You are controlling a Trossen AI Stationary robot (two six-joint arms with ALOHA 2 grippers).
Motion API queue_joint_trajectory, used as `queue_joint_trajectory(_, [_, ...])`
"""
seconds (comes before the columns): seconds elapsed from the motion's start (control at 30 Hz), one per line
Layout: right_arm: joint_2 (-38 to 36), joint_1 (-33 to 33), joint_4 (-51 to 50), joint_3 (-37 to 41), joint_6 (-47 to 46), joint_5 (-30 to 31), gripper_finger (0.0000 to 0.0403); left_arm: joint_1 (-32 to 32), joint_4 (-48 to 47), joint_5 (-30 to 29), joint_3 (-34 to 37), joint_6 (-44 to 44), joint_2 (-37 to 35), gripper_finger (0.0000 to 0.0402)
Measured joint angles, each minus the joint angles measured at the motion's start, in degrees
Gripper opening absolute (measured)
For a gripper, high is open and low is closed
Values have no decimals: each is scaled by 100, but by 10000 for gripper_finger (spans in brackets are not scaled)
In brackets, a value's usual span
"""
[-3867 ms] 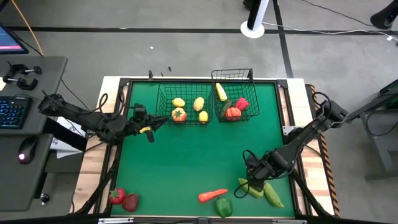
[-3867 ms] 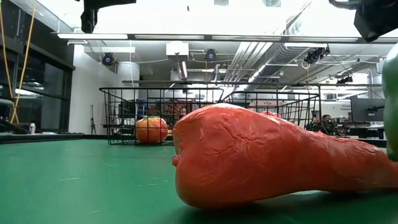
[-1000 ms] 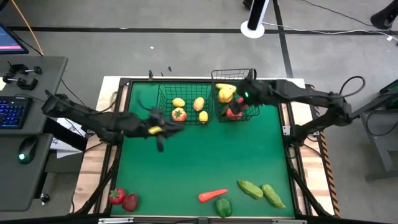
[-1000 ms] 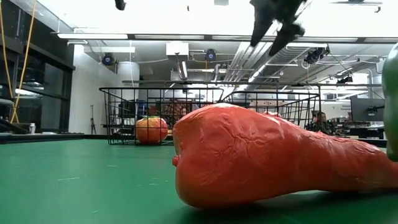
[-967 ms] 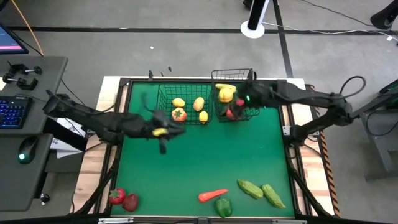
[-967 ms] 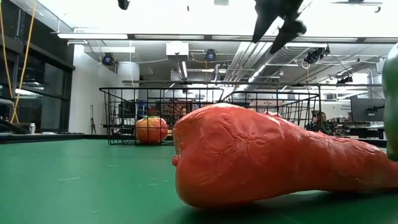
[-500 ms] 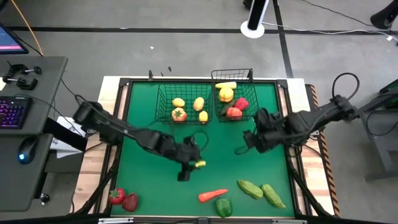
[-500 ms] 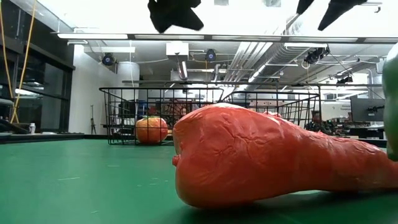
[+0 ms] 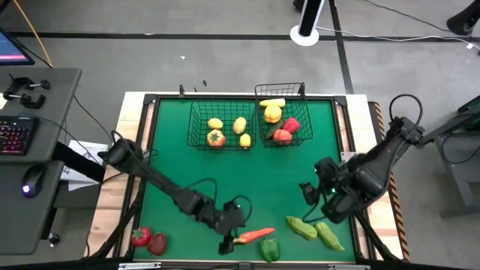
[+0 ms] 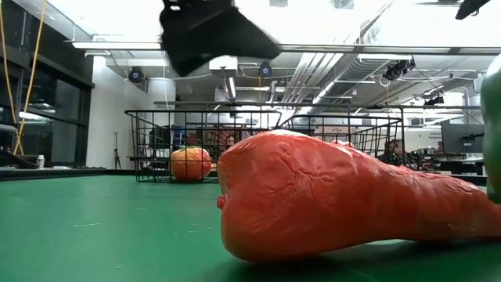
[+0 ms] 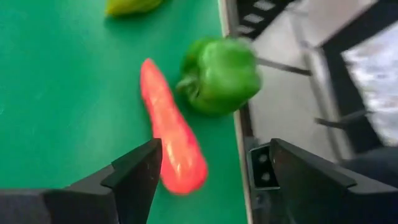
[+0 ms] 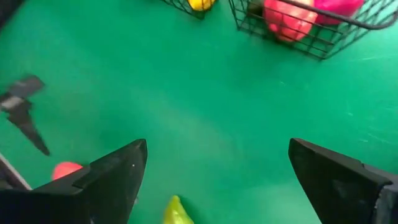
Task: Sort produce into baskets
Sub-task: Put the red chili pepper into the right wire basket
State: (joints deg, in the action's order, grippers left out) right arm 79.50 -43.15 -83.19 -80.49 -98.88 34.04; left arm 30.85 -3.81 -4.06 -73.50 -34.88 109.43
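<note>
Near the table's front edge, L gripper (image 9: pixel 229 241) hangs just above the carrot (image 9: pixel 256 235), fingers spread, empty; green pepper (image 9: pixel 269 250) beside it; R gripper (image 9: pixel 314 201) gapes, over bare table behind the cucumbers (image 9: pixel 315 231); baskets (image 9: pixel 220 125) at far side hold produce.
</note>
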Motion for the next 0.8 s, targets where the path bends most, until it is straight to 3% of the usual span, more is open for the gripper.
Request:
queue_joint_trajectory(0.13, [257,-297,-408,0,-337,24,383,302,-475,-1019,-427,-269,271,286])
queue_joint_trajectory(0.3, [525,-460,-685,0,-463,37,383,387,-1214,-1709,-1111,-209,795,286])
queue_joint_trajectory(0.5, [613,-453,-681,0,-185,266,383,363,-1238,-1593,-1549,-50,1340,286])
queue_joint_trajectory(0.8, [613,-438,-685,0,-9,563,383,363,-1317,-1317,-1601,-31,1701,285])
